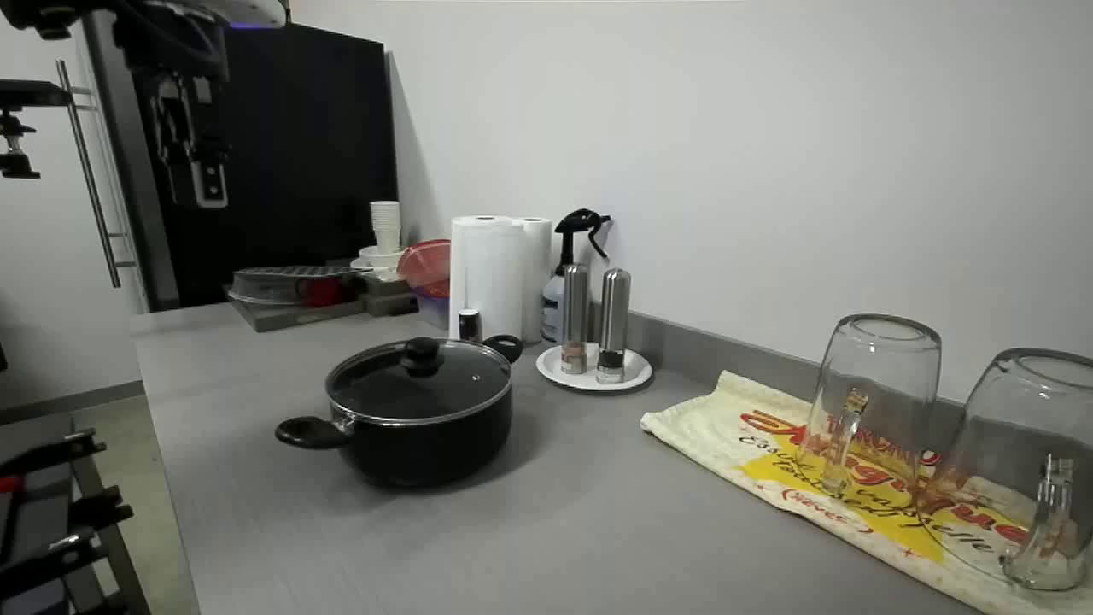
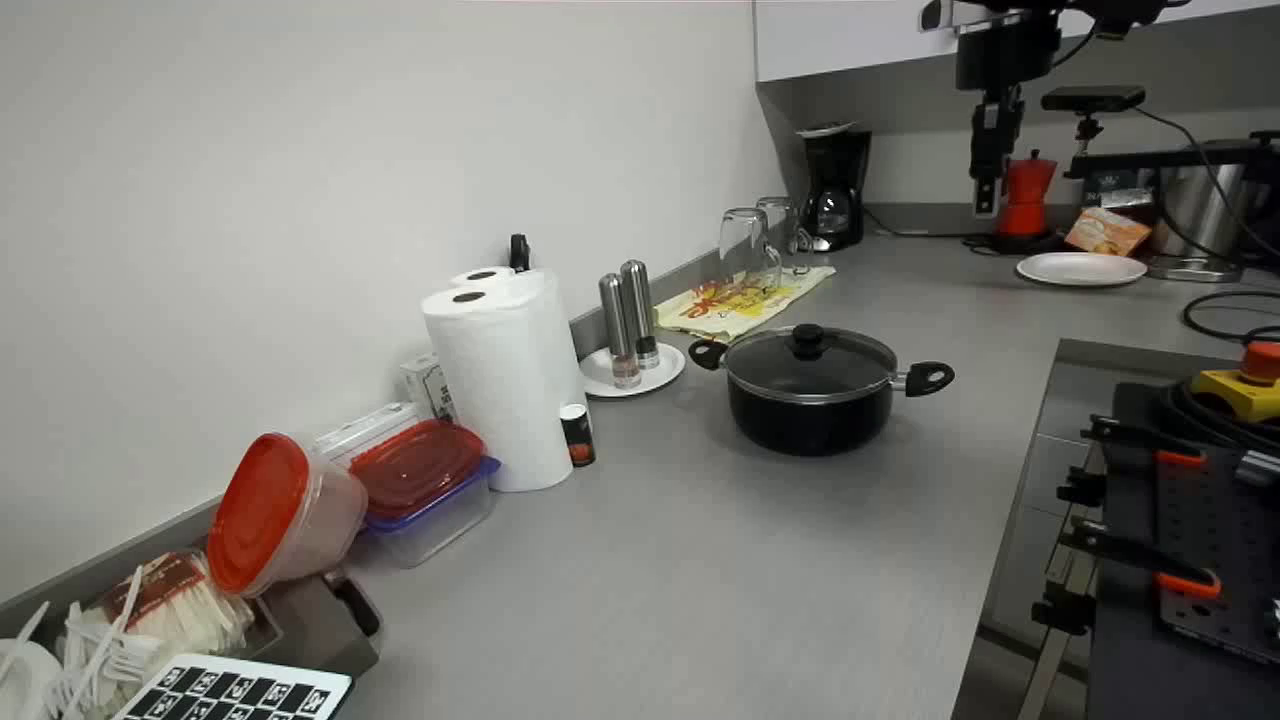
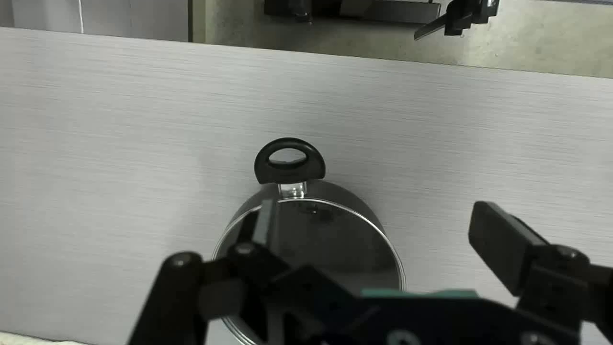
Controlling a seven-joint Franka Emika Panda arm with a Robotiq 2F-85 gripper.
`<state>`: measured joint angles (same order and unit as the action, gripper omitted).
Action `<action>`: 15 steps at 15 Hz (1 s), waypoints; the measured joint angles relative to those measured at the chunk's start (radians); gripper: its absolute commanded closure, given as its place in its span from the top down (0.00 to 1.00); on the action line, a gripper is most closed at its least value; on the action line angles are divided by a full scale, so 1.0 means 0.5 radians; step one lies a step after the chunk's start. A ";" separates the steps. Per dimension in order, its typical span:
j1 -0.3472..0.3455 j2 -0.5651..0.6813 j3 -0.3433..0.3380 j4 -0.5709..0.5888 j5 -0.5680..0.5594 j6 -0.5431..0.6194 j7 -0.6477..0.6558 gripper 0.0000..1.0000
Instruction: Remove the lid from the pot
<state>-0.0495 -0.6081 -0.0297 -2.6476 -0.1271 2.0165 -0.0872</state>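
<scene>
The wide black pot [image 1: 427, 453] stands upright on the grey counter, also in an exterior view [image 2: 810, 425]. The dark glass lid [image 1: 401, 395] with a black knob [image 1: 422, 354] sits flat on its rim, also in an exterior view [image 2: 800, 372]. In the wrist view the lid [image 3: 330, 244] is partly covered by the jaws, and its knob is hidden behind them. One pot handle [image 3: 289, 176] points to the counter's front edge. My gripper [image 3: 376, 227] is open and empty, high above the counter and apart from the lid. It shows in both exterior views [image 1: 201, 184] [image 2: 987, 195].
Near the pot stand a small black jar [image 1: 469, 325], paper towel rolls [image 1: 487, 273] and a white plate [image 1: 634, 376] with two mills [image 1: 614, 320]. Upturned glass mugs [image 1: 879, 384] rest on a printed cloth [image 1: 709, 418]. Plastic containers [image 2: 420, 470] stand along the wall.
</scene>
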 measured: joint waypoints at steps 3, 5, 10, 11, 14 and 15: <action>0.000 0.000 0.000 0.000 0.000 0.000 0.000 1.00; 0.000 0.000 0.000 0.000 0.000 0.000 0.000 1.00; 0.000 0.003 0.000 0.004 0.000 0.000 0.002 1.00; 0.000 0.012 0.000 0.019 0.000 0.000 0.002 1.00; -0.013 0.112 0.000 0.162 -0.001 0.000 0.006 1.00; -0.020 0.174 0.000 0.238 -0.001 0.000 0.006 1.00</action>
<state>-0.0594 -0.5212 -0.0298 -2.5287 -0.1277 2.0164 -0.0841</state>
